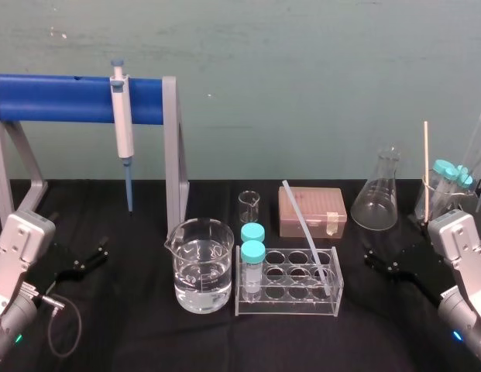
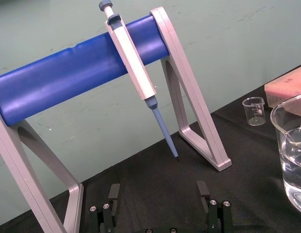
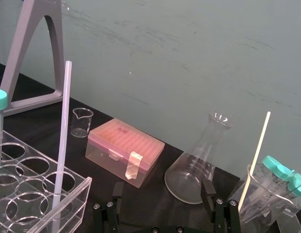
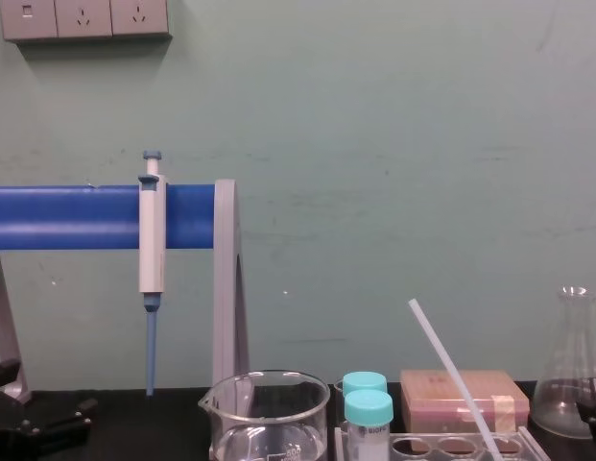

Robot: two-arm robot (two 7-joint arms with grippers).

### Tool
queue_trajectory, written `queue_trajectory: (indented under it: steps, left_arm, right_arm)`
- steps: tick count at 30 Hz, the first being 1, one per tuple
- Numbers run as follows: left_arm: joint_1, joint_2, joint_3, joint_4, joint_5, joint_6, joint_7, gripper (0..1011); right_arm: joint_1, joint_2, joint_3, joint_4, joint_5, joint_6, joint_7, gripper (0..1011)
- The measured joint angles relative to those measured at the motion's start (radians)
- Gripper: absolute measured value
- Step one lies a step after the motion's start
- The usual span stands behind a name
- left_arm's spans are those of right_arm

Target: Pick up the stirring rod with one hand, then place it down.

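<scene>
Since the rod (image 1: 304, 232) is leaning in the back right hole of the rack (image 1: 286, 306), top tipped back and to the left, nothing's been grabbed yet, so I'd call this the reach step. The right gripper (image 1: 376, 261) sits low just right of the rack with fingers spread. The left gripper (image 1: 93, 258) is parked well off to the left, also spread. My guess is the right one goes in, pinches the bare shaft above the rack and lifts along the lean so the rack doesn't get dragged.

Count: 2 rods, 1 rack with 2 capped tubes (image 1: 252, 263), 1 beaker (image 1: 201, 267) of water, 1 small beaker (image 1: 249, 208), 1 tip box (image 1: 311, 211), 1 flask (image 1: 376, 194), 1 pipette (image 1: 122, 124) on 1 stand (image 1: 62, 98). At least 2 more capped tubes far right.
</scene>
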Motion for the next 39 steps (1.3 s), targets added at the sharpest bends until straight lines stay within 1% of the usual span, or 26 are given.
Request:
queue_trajectory:
  steps: [39]
  left_arm:
    - [0.000, 0.000, 0.000, 0.000, 0.000, 0.000, 0.000, 1000]
  right_arm:
    - [0.000, 0.000, 0.000, 0.000, 0.000, 0.000, 0.000, 1000]
